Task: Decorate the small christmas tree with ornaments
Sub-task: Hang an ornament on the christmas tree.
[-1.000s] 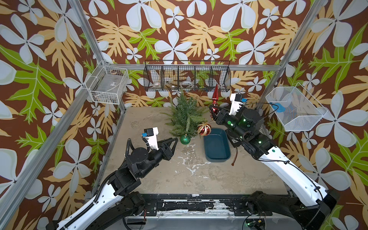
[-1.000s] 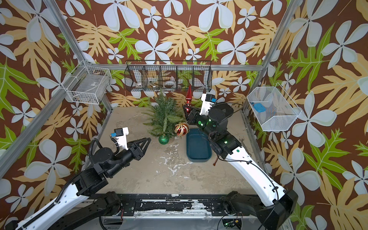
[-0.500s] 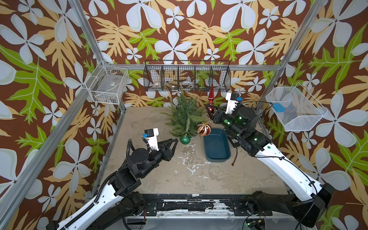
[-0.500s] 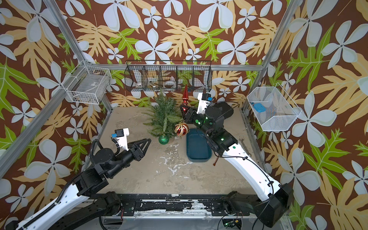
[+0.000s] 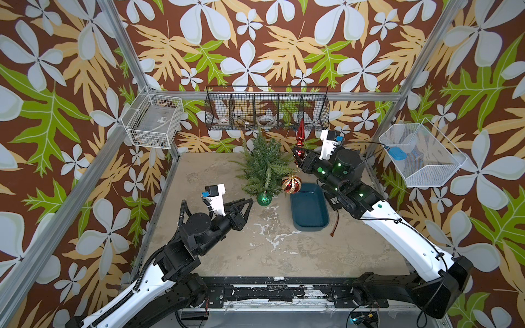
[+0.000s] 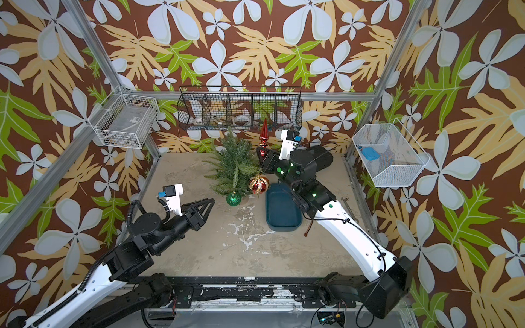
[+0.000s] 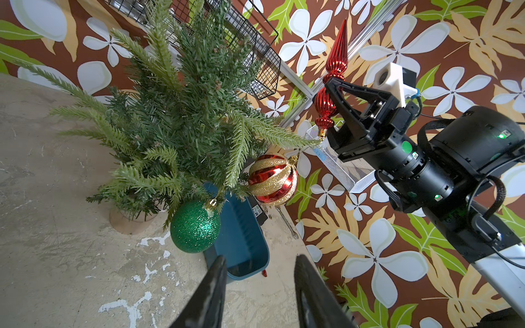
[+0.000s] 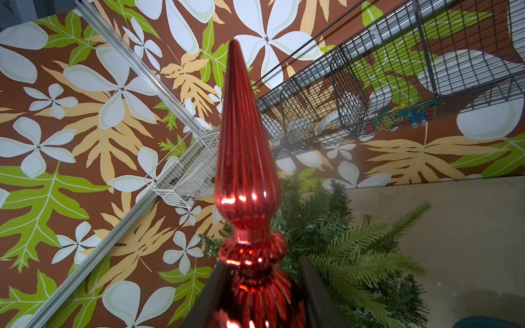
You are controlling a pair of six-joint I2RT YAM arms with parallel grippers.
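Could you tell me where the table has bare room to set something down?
Free: the broad table stretch between blue tray and front rail; also the patch between tree and left wall. Crowded: tree, hanging baubles, tray and right gripper bunch together.

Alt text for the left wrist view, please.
The right gripper holds a slim red drop ornament beside the small Christmas tree, where a green glitter ball and a red-and-gold ball hang; a blue tray sits behind them.
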